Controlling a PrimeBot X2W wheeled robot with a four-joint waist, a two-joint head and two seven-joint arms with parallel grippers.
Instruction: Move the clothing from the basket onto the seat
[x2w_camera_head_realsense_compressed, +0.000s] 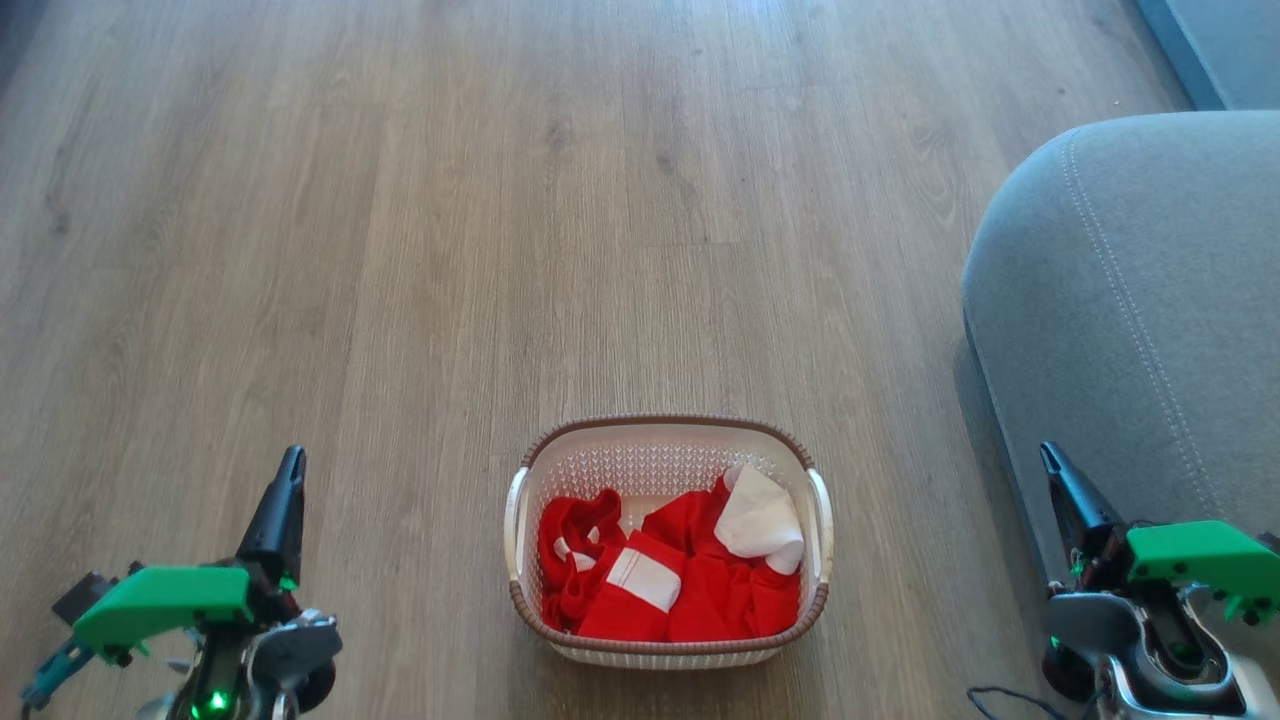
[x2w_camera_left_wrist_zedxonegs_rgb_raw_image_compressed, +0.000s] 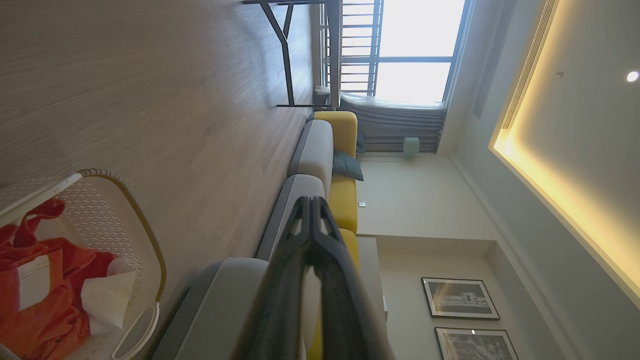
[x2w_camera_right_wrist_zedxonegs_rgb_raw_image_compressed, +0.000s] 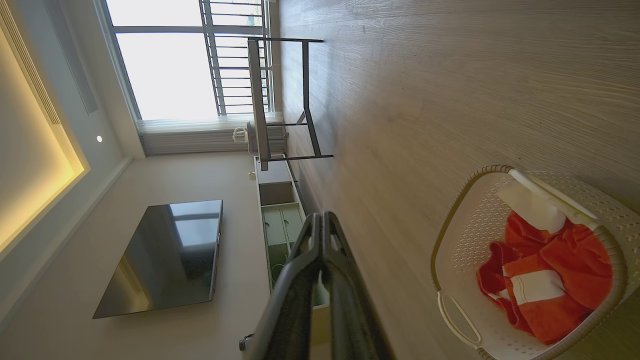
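The cream basket (x2w_camera_head_realsense_compressed: 667, 462) with a brown rim stands on the wood floor, low in the middle of the head view. Red and white clothing (x2w_camera_head_realsense_compressed: 668, 570) lies heaped inside it, also seen as clothing (x2w_camera_left_wrist_zedxonegs_rgb_raw_image_compressed: 45, 295) and clothing (x2w_camera_right_wrist_zedxonegs_rgb_raw_image_compressed: 545, 275) in the wrist views. The grey seat (x2w_camera_head_realsense_compressed: 1150, 300) bulges in from the right. My left gripper (x2w_camera_head_realsense_compressed: 292, 460) is shut at the lower left, well left of the basket. My right gripper (x2w_camera_head_realsense_compressed: 1048, 455) is shut at the lower right, beside the seat's front edge. Both hold nothing.
Bare wood floor (x2w_camera_head_realsense_compressed: 450, 200) stretches ahead of the basket. A dark-framed table (x2w_camera_right_wrist_zedxonegs_rgb_raw_image_compressed: 280, 100) stands by the window, with a TV (x2w_camera_right_wrist_zedxonegs_rgb_raw_image_compressed: 165, 255) on the far wall. The sofa's yellow back (x2w_camera_left_wrist_zedxonegs_rgb_raw_image_compressed: 345, 165) runs behind the grey cushions.
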